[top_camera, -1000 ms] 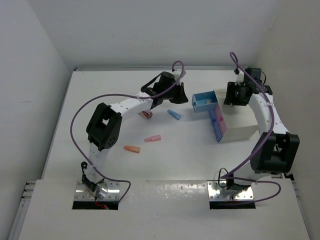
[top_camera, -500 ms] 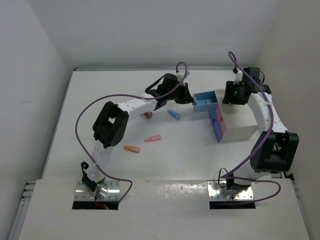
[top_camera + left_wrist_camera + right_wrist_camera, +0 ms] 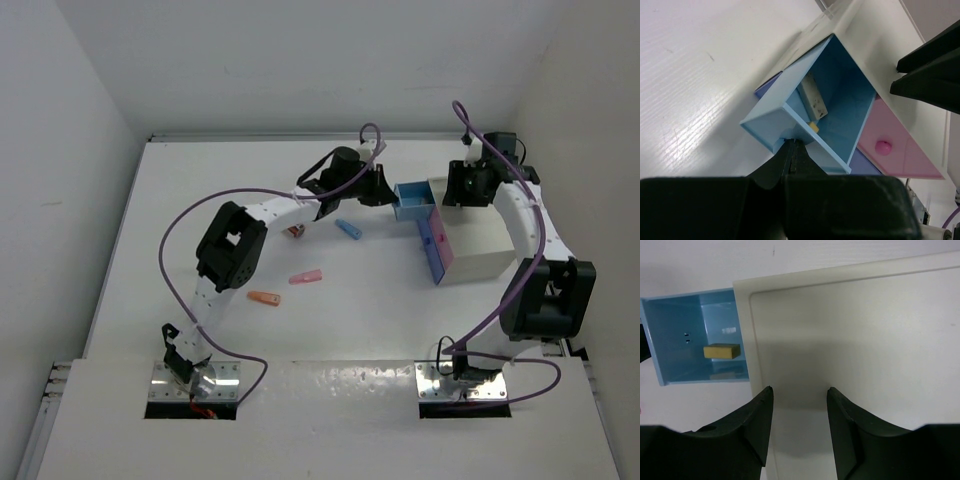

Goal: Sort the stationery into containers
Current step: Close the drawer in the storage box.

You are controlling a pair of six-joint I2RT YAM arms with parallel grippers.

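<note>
An orange piece [image 3: 264, 298] lies farthest left on the bench [image 3: 180, 200]. A pink piece [image 3: 306, 277] lies just right of it, and a red cylinder [image 3: 293, 231] and a blue piece [image 3: 348, 230] lie farther back. All four sit on open bench, apart from each other and well away from its edges.

The left end effector [image 3: 792, 147] is clenched, fingers pressed flat together. Its tips are at the left wall of the blue drawer [image 3: 412, 200]; whether they touch it I cannot tell. A yellow piece [image 3: 722, 351] lies inside this drawer.

The pink drawer [image 3: 442, 240] is shut, on the near side of the blue drawer. The cabinet sits close to the right wall.

The right end effector [image 3: 799, 392] hangs over the cabinet's top near its left edge, fingers spread and grasping nothing.
</note>
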